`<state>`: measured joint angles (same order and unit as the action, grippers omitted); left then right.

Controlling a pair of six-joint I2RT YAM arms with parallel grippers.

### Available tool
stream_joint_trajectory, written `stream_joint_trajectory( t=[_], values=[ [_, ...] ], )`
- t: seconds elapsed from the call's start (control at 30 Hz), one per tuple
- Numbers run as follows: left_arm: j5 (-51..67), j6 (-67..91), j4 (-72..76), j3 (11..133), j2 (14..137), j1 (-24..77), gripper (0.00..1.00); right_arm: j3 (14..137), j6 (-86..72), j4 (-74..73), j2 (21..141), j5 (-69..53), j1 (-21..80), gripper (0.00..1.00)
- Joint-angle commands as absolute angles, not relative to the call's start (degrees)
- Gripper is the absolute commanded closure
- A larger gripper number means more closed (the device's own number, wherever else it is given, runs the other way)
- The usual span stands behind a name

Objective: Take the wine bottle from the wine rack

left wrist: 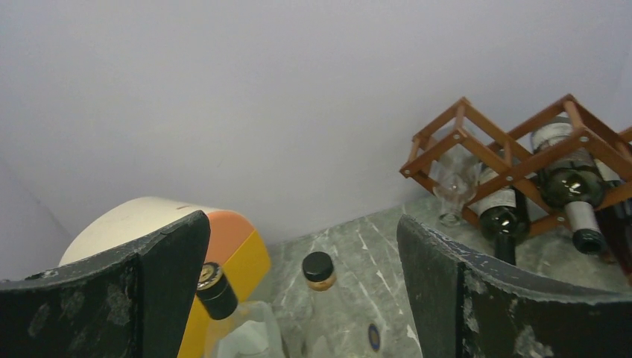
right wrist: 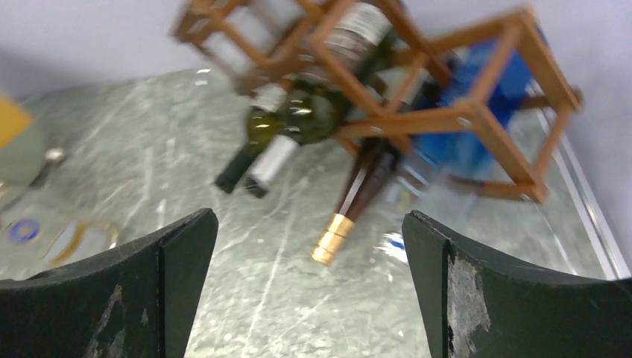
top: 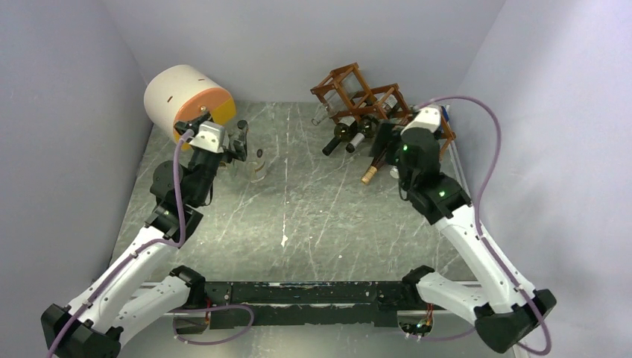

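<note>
The reddish-brown wine rack (top: 358, 91) stands at the back right of the table, also in the right wrist view (right wrist: 440, 119) and the left wrist view (left wrist: 522, 153). Two dark green wine bottles (right wrist: 298, 123) lie in it with their necks pointing out. A brown wine bottle with a gold cap (right wrist: 346, 216) pokes out of a lower cubby (top: 370, 173). My right gripper (top: 387, 148) hovers just in front of the rack, open (right wrist: 309, 298) and empty, the gold cap ahead between its fingers. My left gripper (top: 242, 145) is open (left wrist: 302, 298) at the back left, far from the rack.
A white-and-orange cylinder (top: 186, 97) lies at the back left. Two clear bottles with black caps (left wrist: 318, 266) stand under the left gripper. A clear glass (left wrist: 454, 183) bottle lies in the rack's left end. Something blue (right wrist: 477, 130) sits behind the rack. Walls close in on three sides.
</note>
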<state>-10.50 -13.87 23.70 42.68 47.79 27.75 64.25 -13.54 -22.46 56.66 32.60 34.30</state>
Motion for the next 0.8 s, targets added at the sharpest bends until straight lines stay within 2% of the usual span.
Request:
stream_joint_trajectory(
  t=[0.0, 0.13, 0.3, 0.5, 0.77],
  values=[
    [-11.5, -17.1, 24.4, 44.1, 47.5, 31.5, 0.01, 63.2, -28.8, -29.8, 59.5, 22.1, 19.3, 0.0],
    [-11.2, -17.7, 24.1, 44.2, 47.6, 33.0, 0.01, 63.3, -33.4, -31.3, 64.8, 14.5, 8.8, 0.0],
    [-10.2, -17.4, 23.6, 44.5, 48.1, 33.0, 0.01, 58.8, -36.3, -26.4, 67.0, 6.0, -0.2, 0.0],
    [-10.5, -17.9, 23.8, 44.3, 48.6, 33.1, 0.01, 49.7, -42.0, -15.6, 66.6, 1.9, -5.2, 0.0],
    [-9.9, -18.1, 23.5, 44.5, 49.7, 33.1, 0.01, 41.6, -44.7, 1.7, 68.4, -2.1, -6.1, 0.01]
  ],
)
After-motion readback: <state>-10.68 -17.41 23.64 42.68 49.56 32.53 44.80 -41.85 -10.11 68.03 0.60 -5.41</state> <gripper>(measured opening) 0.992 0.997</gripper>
